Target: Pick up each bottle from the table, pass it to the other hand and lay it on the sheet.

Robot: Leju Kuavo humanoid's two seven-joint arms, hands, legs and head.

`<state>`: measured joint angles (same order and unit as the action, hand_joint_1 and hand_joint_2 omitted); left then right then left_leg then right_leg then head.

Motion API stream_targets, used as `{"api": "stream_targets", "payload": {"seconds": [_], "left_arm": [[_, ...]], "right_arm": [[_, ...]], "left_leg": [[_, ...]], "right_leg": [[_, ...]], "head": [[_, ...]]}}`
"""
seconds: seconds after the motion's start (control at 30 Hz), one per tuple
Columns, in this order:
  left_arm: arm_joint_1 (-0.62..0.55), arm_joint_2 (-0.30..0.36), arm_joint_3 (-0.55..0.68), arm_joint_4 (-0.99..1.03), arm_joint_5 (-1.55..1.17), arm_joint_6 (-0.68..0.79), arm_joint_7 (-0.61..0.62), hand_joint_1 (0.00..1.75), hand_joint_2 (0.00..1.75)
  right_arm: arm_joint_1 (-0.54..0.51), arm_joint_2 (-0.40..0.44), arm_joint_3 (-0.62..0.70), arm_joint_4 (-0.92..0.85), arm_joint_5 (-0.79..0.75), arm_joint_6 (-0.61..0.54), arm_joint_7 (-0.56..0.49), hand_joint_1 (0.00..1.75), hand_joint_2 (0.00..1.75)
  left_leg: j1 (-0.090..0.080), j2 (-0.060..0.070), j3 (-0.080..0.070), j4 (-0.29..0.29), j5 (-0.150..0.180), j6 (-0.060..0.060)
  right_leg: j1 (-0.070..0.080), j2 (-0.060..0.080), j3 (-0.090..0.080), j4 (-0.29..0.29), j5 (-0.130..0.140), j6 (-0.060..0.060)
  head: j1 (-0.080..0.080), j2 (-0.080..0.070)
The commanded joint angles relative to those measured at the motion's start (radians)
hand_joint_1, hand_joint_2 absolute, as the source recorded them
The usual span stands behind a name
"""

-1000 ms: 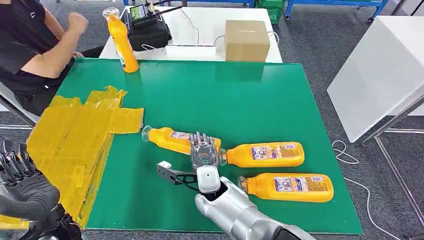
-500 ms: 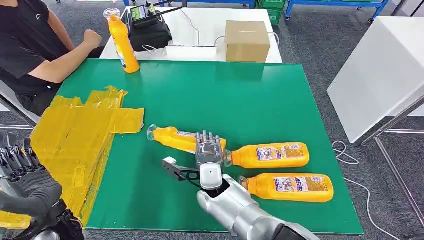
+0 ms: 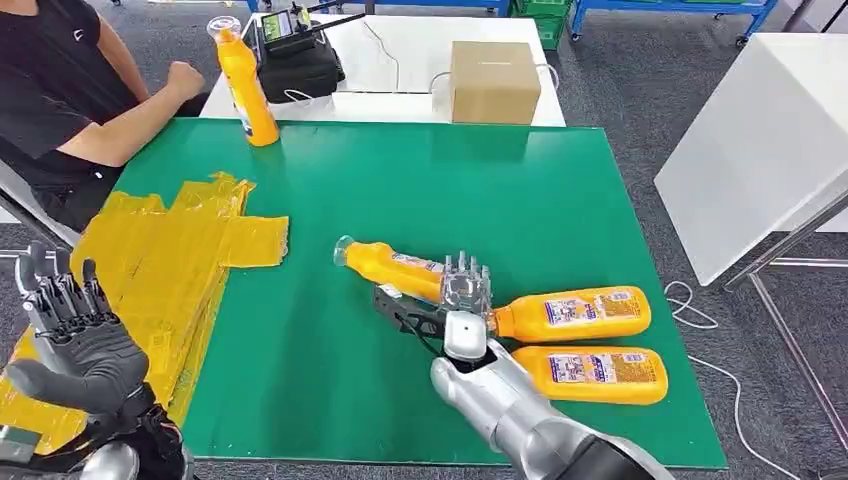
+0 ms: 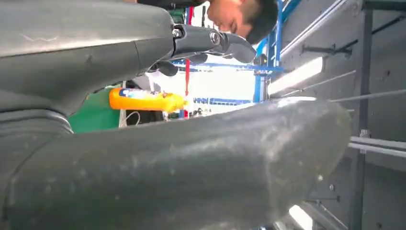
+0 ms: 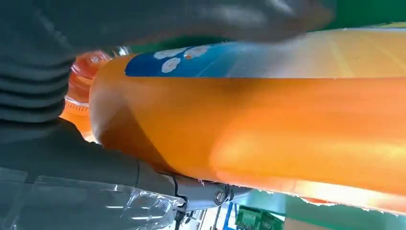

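Grasping the bottle (image 3: 395, 268) near its base at lower centre of the head view, the right hand (image 3: 464, 289) could let its long neck tip and slip before the spread, empty left hand (image 3: 75, 340) at lower left takes it.

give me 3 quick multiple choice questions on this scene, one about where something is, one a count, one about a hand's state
1. Where does the upright bottle stand?
A. at the far left corner of the green table
B. on the yellow sheet
C. on the cardboard box

2. How many orange bottles are in the head view?
A. two
B. four
C. six

3. What is the right hand doing?
A. hanging open off the table
B. gripping a lying bottle
C. pressing on the sheet

Answers:
1 A, it stands at the table's far left corner.
2 B, one upright, one gripped, two lying near the right arm.
3 B, its fingers wrap the bottle's body.
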<state>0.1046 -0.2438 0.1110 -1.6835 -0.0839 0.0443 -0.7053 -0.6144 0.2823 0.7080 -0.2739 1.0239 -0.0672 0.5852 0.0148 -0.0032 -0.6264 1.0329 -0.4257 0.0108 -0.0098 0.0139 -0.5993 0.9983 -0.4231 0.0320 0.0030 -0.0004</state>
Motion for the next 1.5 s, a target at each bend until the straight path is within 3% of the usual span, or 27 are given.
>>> {"api": "stream_targets", "payload": {"seconds": [0.03, 0.6, 0.67, 0.77, 0.8, 0.83, 0.87, 0.97, 1.07, 1.23, 1.37, 1.5], "left_arm": [[-0.042, 0.019, -0.019, 0.081, 0.003, -0.006, 0.007, 0.00, 0.00], [-0.046, 0.032, -0.027, 0.081, 0.014, -0.010, 0.007, 0.00, 0.00], [-0.036, 0.035, -0.021, 0.080, 0.021, -0.019, 0.007, 0.00, 0.00], [0.001, 0.024, 0.024, 0.106, 0.049, -0.081, 0.007, 0.00, 0.00], [0.006, 0.013, 0.044, 0.115, 0.052, -0.103, 0.007, 0.00, 1.75], [0.041, -0.014, 0.104, 0.126, 0.102, -0.201, 0.007, 0.00, 1.75], [0.062, -0.044, 0.149, 0.131, 0.113, -0.267, 0.007, 0.00, 1.75], [0.098, -0.073, 0.185, 0.130, 0.121, -0.316, 0.007, 0.00, 1.75], [0.108, -0.105, 0.197, 0.171, 0.140, -0.409, 0.043, 0.00, 1.75], [0.161, -0.105, 0.054, 0.180, 0.140, -0.420, 0.082, 0.00, 1.75], [0.161, -0.103, -0.042, 0.173, 0.027, -0.380, 0.048, 0.00, 1.75], [0.160, -0.093, -0.085, 0.155, 0.016, -0.362, 0.047, 0.00, 1.75]], "right_arm": [[0.003, -0.018, -0.059, 0.063, -0.015, 0.061, -0.024, 1.71, 1.75], [0.016, -0.016, -0.127, 0.045, -0.037, 0.012, -0.128, 1.75, 1.75], [0.026, -0.016, -0.144, 0.019, -0.045, -0.069, -0.197, 1.75, 1.75], [0.041, 0.022, -0.211, -0.020, -0.086, -0.273, -0.434, 1.75, 1.75], [0.049, 0.032, -0.224, -0.033, -0.093, -0.326, -0.482, 1.75, 1.75], [0.077, 0.061, -0.245, -0.084, -0.106, -0.486, -0.616, 1.75, 1.75], [0.094, 0.067, -0.211, -0.115, -0.081, -0.568, -0.607, 1.75, 1.75], [0.130, 0.067, -0.113, -0.208, -0.100, -0.579, -0.578, 1.75, 1.75], [0.174, 0.067, 0.008, -0.331, -0.175, -0.631, -0.655, 1.75, 1.75], [0.257, 0.067, 0.184, -0.515, -0.246, -0.573, -0.708, 1.75, 1.75], [0.243, 0.067, 0.299, -0.512, -0.346, -0.445, -0.743, 1.75, 1.75], [0.228, 0.067, 0.370, -0.494, -0.394, -0.437, -0.749, 1.75, 1.75]], "left_leg": [[0.000, -0.003, 0.002, -0.002, 0.001, 0.000], [0.000, -0.003, 0.006, -0.003, 0.002, 0.000], [0.000, -0.002, 0.006, -0.002, 0.001, 0.000], [0.000, 0.000, 0.006, -0.002, 0.001, 0.001], [-0.001, 0.002, 0.006, -0.003, 0.001, 0.000], [-0.001, 0.004, 0.006, -0.002, 0.000, 0.000], [-0.001, 0.004, 0.005, -0.003, 0.001, 0.000], [0.000, 0.005, 0.002, -0.001, -0.001, 0.000], [0.000, 0.004, 0.003, -0.002, -0.001, 0.000], [0.000, 0.003, -0.005, -0.001, 0.000, 0.000], [-0.001, 0.001, -0.003, -0.001, -0.001, 0.000], [-0.001, 0.002, -0.004, -0.002, 0.000, 0.000]], "right_leg": [[0.000, -0.004, 0.002, -0.001, 0.000, -0.001], [0.000, -0.004, 0.006, -0.002, 0.000, -0.001], [0.000, -0.003, 0.005, -0.002, 0.001, -0.001], [0.000, -0.001, 0.004, -0.001, 0.001, -0.001], [0.000, 0.001, 0.004, -0.002, 0.001, -0.001], [0.000, 0.002, 0.004, -0.001, 0.001, -0.001], [0.000, 0.002, 0.004, -0.001, 0.002, -0.002], [0.000, 0.004, 0.000, 0.000, 0.002, -0.003], [0.001, 0.001, 0.001, -0.001, 0.001, -0.004], [0.001, 0.002, -0.006, 0.000, 0.001, -0.004], [0.000, -0.003, -0.004, 0.000, -0.001, -0.004], [0.000, -0.001, -0.005, -0.001, 0.000, -0.004]], "head": [[0.000, 0.000], [0.000, 0.000], [0.000, 0.000], [0.000, 0.000], [0.000, 0.000], [0.000, 0.000], [0.001, 0.000], [0.000, 0.000], [0.000, 0.000], [0.000, 0.000], [0.000, 0.000], [0.001, 0.000]]}}
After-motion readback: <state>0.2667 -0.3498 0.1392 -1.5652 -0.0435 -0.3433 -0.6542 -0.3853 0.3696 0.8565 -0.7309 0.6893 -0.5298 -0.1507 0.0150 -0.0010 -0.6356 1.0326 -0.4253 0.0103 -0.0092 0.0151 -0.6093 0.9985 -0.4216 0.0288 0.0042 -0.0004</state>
